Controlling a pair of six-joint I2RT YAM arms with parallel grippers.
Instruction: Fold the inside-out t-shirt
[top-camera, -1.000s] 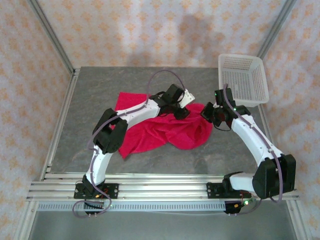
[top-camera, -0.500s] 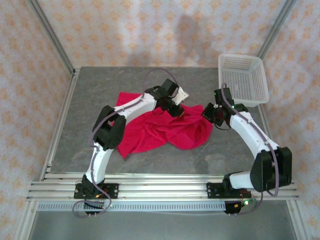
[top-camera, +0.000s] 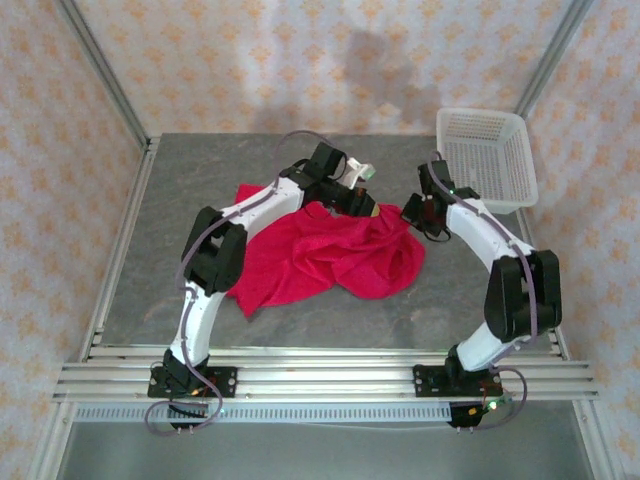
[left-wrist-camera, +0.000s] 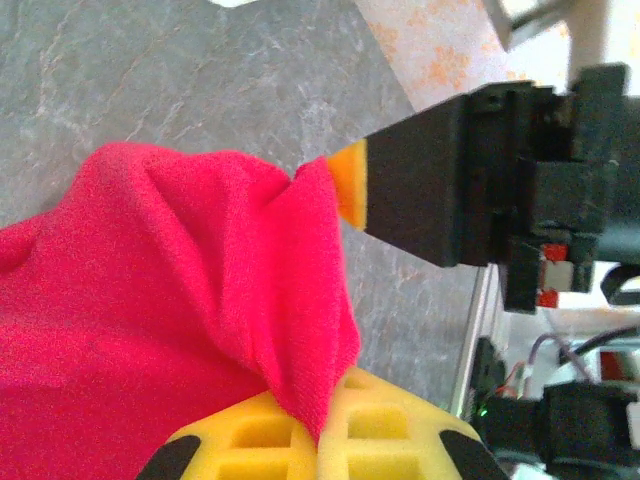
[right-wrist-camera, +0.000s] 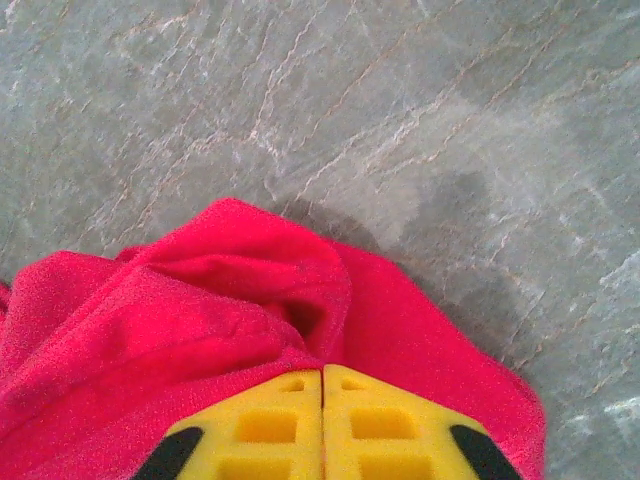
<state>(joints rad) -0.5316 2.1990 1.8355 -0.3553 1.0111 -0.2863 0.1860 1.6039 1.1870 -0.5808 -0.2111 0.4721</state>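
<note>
Overhead, a grey stone-patterned desk (top-camera: 170, 220) carries the inside-out t-shirt (top-camera: 330, 260), a bright red, soft-cloth, short-sleeved garment lying rumpled across the middle, its far edge drawn up towards the two arms. A white plastic mesh basket (top-camera: 490, 150) sits at the desk's far right corner, apart from the shirt. Two white-and-black robot arms reach in from the near edge and meet over the shirt's far side. The left fingers (top-camera: 368, 206), yellow-padded, are clamped on a fold of the red cloth; in the left wrist view the fabric (left-wrist-camera: 150, 290) runs down into the seam between those fingers (left-wrist-camera: 332, 440). The right fingers (top-camera: 410, 213) are pressed together on the shirt, the cloth (right-wrist-camera: 200, 320) bunched at the tips of the yellow pads (right-wrist-camera: 330, 400); seen from the left wrist, their orange tip (left-wrist-camera: 350, 185) pinches a peak of the same fabric, just beside the left pair
</note>
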